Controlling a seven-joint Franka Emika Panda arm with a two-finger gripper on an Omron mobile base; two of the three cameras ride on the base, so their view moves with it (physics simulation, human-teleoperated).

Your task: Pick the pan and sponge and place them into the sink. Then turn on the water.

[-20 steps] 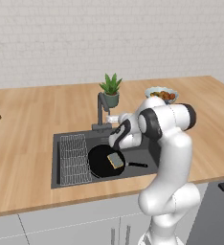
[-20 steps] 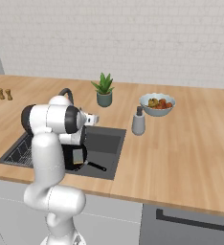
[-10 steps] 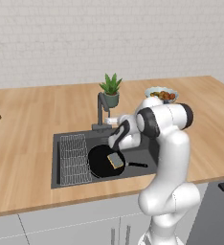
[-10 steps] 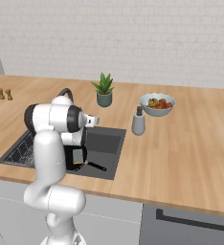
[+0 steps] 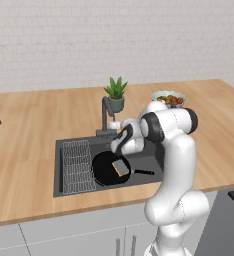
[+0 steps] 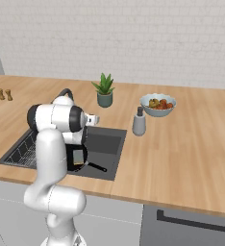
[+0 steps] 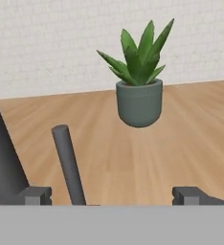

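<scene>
Pan (image 5: 107,169) and sponge (image 5: 121,168) are both down in the sink (image 5: 75,186), sponge lying on the pan. The gripper (image 7: 112,195), jaws wide and empty, has edged closer to the faucet lever (image 7: 68,163) — water's next, I'd say.

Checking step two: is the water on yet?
Off: no stream falls from the dark grey angular faucet into the dark grey rectangular sink.

Pan (image 6: 76,162) and sponge (image 6: 78,155) in plain view; faucet (image 7: 4,158) cut by the frame edge.
</scene>
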